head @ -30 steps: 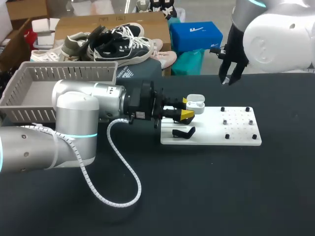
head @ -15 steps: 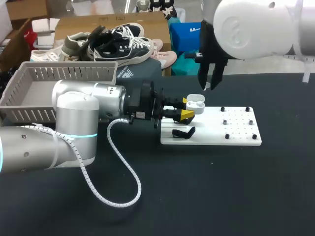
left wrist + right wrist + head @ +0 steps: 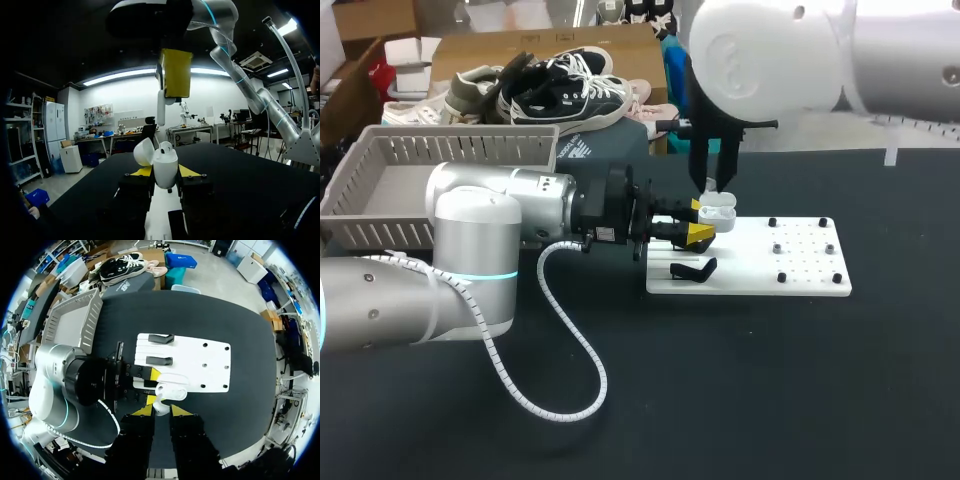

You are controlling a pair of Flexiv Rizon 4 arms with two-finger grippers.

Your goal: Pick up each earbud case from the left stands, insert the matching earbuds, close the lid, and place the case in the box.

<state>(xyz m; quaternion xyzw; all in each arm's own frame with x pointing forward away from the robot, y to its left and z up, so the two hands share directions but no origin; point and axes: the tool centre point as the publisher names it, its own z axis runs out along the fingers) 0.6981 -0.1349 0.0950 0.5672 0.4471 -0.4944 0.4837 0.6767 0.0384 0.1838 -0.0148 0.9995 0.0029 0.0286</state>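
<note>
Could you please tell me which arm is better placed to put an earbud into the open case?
The right one. The right claw hangs directly above the open case with an earbud pinched in it; the left claw is shut on the case, busy holding it.

Board (image 3: pixel 800 275) lies mid-bench (image 3: pixel 770 400); basket (image 3: pixel 380 195) at rear L. Earbud case (image 3: pixel 718 212) is over board's rear-L corner, gripped between fingers of L end effector (image 3: pixel 700 221), reaching in from L. R end effector (image 3: pixel 716 186) is directly above case, w/ earbud (image 3: pixel 160 409) between its tips. Stand (image 3: pixel 692 268) on board in front of case; pegs (image 3: pixel 802 247) on board's R half.
</note>
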